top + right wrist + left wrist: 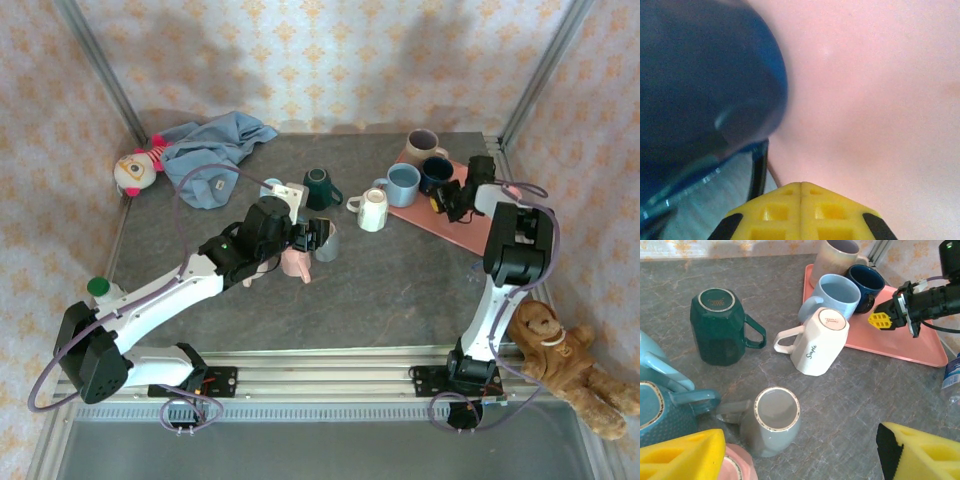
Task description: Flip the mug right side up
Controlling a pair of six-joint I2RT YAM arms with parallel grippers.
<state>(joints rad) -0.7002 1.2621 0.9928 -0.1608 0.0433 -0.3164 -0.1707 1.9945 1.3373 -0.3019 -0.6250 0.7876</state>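
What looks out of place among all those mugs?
The dark green mug and the white mug stand upside down on the table, stamped bases facing up, while the light blue mug and navy mug at the pink tray sit openings up.

- The tray [920,347] lies on the right part of the table [865,405]; the tray mug [865,285] stands on its far left end.
- The lettered mug [820,342] stands just left of the tray.
- The left mug [720,327] is further left.
- The near mug [772,422] is before both.
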